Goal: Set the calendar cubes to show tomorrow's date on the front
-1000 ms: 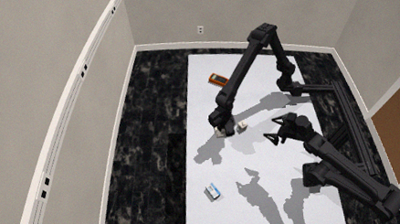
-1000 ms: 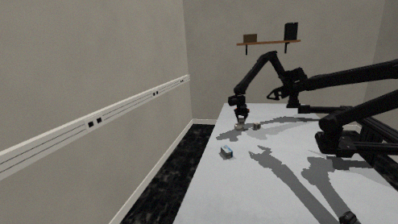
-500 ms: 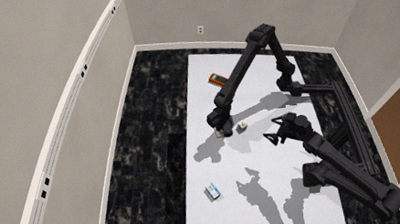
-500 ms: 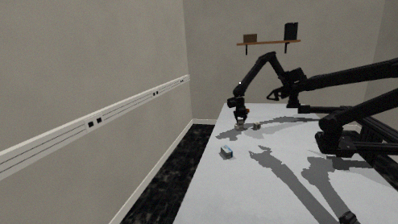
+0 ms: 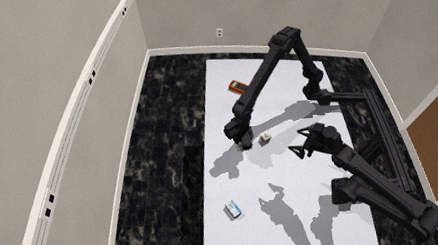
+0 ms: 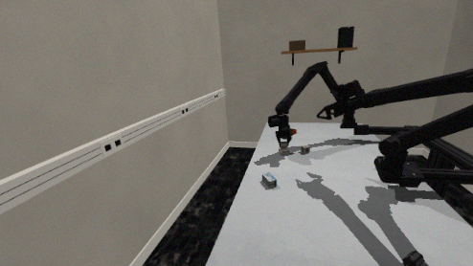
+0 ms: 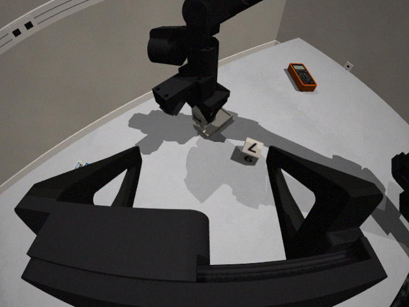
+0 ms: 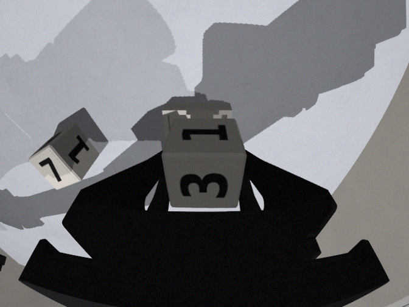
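Observation:
My right gripper (image 8: 204, 154) is shut on a pale cube (image 8: 204, 179) (image 6: 283, 144). The right wrist view shows its 3 and 1, both turned sideways. It is over one end of the shallow pale tray (image 8: 198, 106) (image 7: 220, 126); I cannot tell whether it touches the tray. The rest of the tray looks empty, though the gripper hides part of it. The other cube (image 5: 264, 137) (image 6: 304, 149) (image 7: 252, 151) (image 8: 56, 168) lies on the table beside the tray, showing a 7 on top. My left gripper (image 7: 204, 153) (image 5: 294, 139) is open and empty, away from both cubes.
An orange multimeter (image 5: 238, 86) (image 7: 302, 77) lies on the table (image 5: 278, 69) beyond the tray. A small blue and white box (image 5: 232, 209) (image 6: 269, 180) lies near the table's long edge. The right arm reaches over the tray; the left gripper hangs on the loose cube's side.

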Robot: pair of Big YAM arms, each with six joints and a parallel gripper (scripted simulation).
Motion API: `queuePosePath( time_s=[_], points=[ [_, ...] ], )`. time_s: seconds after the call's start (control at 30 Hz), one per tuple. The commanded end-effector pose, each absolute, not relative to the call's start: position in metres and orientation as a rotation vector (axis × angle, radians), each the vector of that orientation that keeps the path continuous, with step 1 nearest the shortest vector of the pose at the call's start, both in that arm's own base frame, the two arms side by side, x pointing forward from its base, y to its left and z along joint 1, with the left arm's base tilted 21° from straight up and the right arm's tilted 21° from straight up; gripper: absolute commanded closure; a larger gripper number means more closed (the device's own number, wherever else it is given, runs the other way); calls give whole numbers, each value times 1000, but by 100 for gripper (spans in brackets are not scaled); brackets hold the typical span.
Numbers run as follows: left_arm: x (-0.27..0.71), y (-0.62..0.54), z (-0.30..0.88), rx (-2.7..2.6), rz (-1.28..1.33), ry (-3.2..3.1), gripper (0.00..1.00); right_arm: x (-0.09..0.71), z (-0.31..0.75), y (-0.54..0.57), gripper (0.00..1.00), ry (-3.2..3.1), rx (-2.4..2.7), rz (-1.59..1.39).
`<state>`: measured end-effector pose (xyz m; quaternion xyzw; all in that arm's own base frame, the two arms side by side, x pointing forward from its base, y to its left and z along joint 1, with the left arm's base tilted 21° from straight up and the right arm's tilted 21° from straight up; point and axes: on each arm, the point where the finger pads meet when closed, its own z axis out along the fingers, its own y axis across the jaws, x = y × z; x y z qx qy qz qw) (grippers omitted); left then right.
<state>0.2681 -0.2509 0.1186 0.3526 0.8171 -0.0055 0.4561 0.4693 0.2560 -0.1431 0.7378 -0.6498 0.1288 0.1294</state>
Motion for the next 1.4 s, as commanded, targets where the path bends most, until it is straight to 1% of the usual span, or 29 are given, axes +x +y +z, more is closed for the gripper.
queuePosePath(
  time_s=[0.0, 0.1, 1.13, 1.37],
  points=[
    [284, -275, 150, 842, -54, 1953, 0, 487, -149, 250, 60, -1930, 2133, 380],
    [293, -281, 163, 820, -63, 1939, 0, 486, -149, 250, 60, -1927, 2131, 378],
    [318, -296, 160, 809, -69, 1918, 0, 471, -134, 255, 60, -1890, 2184, 385],
    [323, -300, 160, 808, -71, 1914, 0, 465, -160, 246, 60, -1854, 2159, 359]
  ],
)
